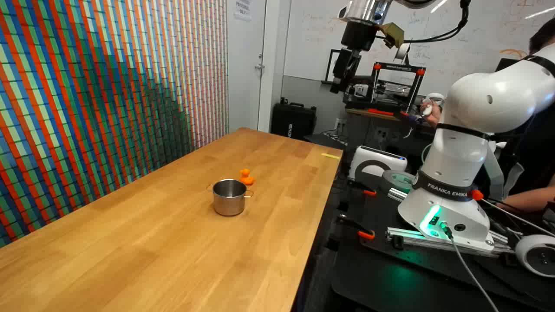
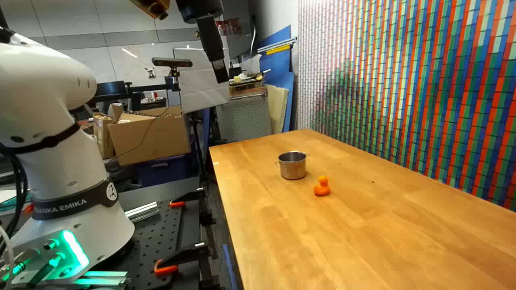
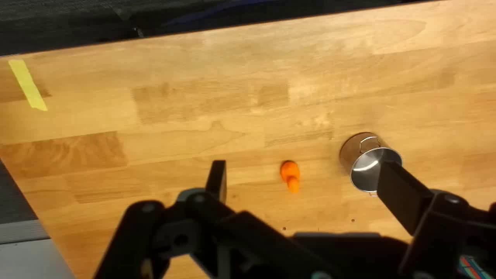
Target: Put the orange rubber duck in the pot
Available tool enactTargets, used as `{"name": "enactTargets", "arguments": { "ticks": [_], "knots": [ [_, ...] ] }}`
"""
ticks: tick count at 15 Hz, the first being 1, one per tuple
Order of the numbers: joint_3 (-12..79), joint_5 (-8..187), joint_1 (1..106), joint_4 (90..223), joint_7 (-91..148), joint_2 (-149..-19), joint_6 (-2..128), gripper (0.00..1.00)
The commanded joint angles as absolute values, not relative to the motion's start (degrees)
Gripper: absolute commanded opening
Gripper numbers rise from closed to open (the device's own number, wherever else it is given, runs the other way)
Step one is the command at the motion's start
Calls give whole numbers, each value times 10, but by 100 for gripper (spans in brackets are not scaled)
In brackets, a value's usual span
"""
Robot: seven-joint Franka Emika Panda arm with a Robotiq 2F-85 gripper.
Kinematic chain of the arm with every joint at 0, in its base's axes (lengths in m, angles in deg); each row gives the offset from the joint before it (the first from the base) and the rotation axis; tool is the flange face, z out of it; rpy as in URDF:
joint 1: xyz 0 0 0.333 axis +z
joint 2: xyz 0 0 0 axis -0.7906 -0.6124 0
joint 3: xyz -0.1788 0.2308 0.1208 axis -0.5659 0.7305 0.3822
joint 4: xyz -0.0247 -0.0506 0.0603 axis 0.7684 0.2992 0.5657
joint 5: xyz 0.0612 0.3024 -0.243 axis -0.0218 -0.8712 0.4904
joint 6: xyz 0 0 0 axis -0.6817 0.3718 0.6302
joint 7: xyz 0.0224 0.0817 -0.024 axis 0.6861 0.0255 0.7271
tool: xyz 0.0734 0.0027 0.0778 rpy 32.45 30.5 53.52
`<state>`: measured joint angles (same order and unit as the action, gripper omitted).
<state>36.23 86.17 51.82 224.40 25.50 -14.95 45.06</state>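
Note:
The orange rubber duck (image 1: pixel 246 177) sits upright on the wooden table close beside the silver pot (image 1: pixel 229 203). In an exterior view the duck (image 2: pixel 322 187) stands a little in front and to the right of the pot (image 2: pixel 293 168). The pot is upright with thin wire handles and looks empty inside. My gripper (image 1: pixel 340 84) is high above the table, touching nothing. In the wrist view my gripper (image 3: pixel 304 170) is open wide; the duck (image 3: pixel 290 174) shows between the fingers, far below. The right finger covers part of the pot (image 3: pixel 354 151).
The wooden table (image 1: pixel 173 242) runs along a colourful striped wall (image 1: pixel 108 86). A yellow tape strip (image 3: pixel 28 85) lies near a table corner. Black clamps with orange tips (image 2: pixel 167 268) sit on the robot's base plate beside the table edge. A cardboard box (image 2: pixel 149 135) stands behind.

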Motion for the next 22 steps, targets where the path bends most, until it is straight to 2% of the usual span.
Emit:
{"name": "enactTargets", "arguments": {
  "ticks": [1,8,11,16,19,22],
  "knots": [
    [365,859,515,2243,253,-150,449,100],
    [370,856,523,2238,253,-149,453,100],
    [427,871,551,2234,259,-162,533,100],
    [527,916,545,2212,302,-313,719,100],
    [586,968,466,2188,346,-416,798,100],
    [586,1052,413,2138,414,-514,810,100]
  ]
}}
